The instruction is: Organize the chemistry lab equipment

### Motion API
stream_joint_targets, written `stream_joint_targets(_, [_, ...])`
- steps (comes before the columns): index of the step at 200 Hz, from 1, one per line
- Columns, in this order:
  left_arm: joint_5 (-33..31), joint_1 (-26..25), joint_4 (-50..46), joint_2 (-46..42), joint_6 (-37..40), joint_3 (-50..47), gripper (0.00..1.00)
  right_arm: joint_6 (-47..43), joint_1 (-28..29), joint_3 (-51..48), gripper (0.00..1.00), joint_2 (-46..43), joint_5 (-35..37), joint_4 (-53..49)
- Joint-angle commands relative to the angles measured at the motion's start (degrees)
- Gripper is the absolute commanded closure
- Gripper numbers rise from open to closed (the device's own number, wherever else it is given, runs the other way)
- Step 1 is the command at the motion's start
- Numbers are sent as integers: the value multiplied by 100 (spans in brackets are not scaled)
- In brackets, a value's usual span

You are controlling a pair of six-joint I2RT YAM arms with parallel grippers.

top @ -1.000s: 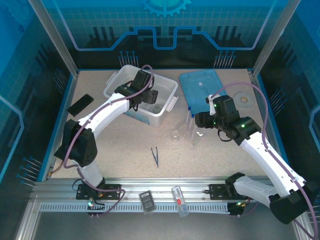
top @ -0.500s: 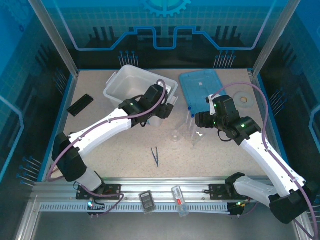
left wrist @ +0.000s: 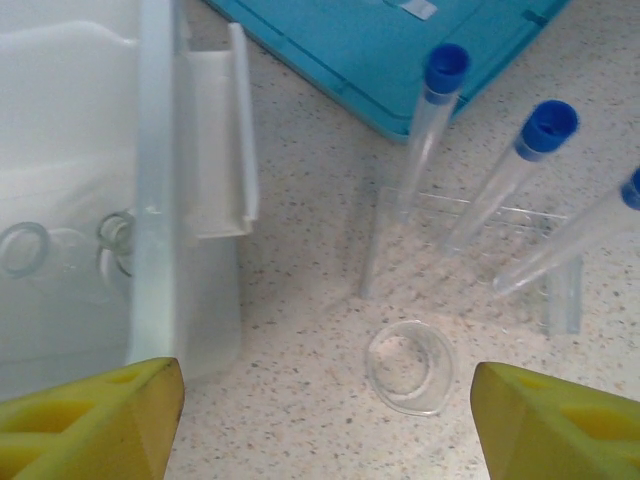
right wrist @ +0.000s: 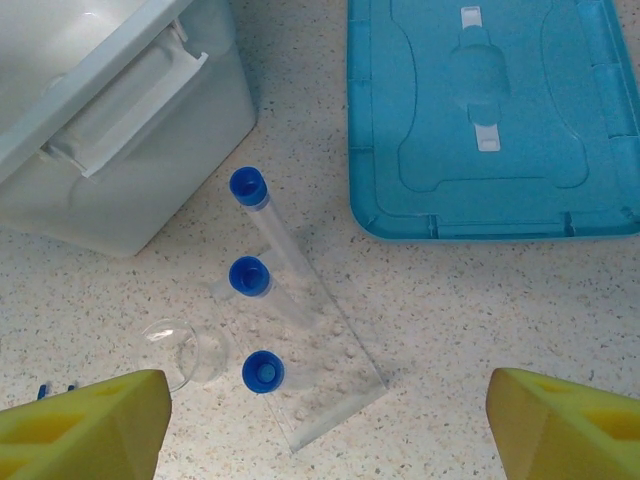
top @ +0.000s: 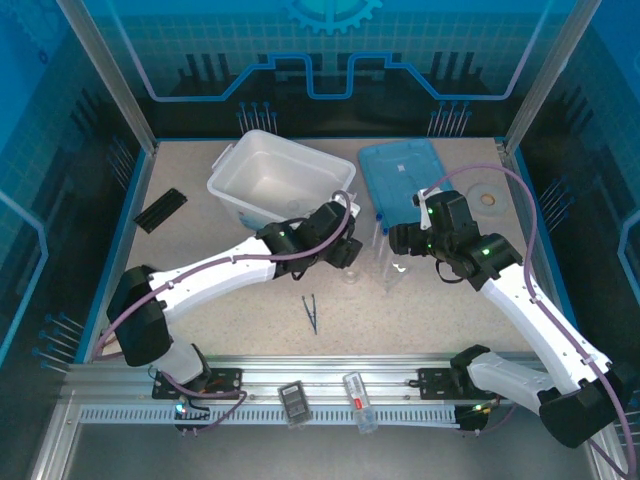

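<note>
— Top view first: where do we see the rack (top: 393,274)?

— Between our two arms, with the three tubes (top: 380,250) standing upright in it, blue caps up. The dish (top: 350,274) sits just left of the rack, and the left gripper (top: 347,255) hangs right by that dish. The right gripper (top: 398,238) hovers at the rack's right side, close to the caps.

— And the rest?

— The bin (top: 262,172) stands open beyond the rack to the left, and the lid (top: 405,175) lies flat just behind the rack. The tweezers (top: 312,312) lie nearer than the rack and to its left, long axis running near to far, slightly slanted. We cannot tell which end holds the tips.

— Left wrist view?

— We see the left gripper (left wrist: 325,410) spread wide, nothing between its fingers (left wrist: 90,420). The dish (left wrist: 408,366) sits mouth up just in front of the rack (left wrist: 562,295). The tubes (left wrist: 515,170) look tilted here, caps toward the lid (left wrist: 380,50). The wall of the bin (left wrist: 155,200) stands left of the rack.

— Right wrist view?

— The right gripper (right wrist: 325,420) is wide too, holding nothing. We look down on the tubes (right wrist: 249,276), caps in one row along the long axis of the rack (right wrist: 335,385), which slants from the bin (right wrist: 120,140) side toward the lower right. The dish (right wrist: 190,355) sits just beside the rack's left edge, and the lid (right wrist: 490,120) lies up and right of the rack.
</note>
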Motion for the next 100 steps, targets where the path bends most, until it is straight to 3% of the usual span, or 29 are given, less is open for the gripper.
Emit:
stream_joint_targets(1, [-10, -133, 209, 174, -378, -127, 23, 44, -49, 7, 16, 19, 102, -29])
stream_joint_targets(100, [404, -208, 417, 1056, -1040, -179, 23, 32, -49, -18, 16, 43, 32, -12])
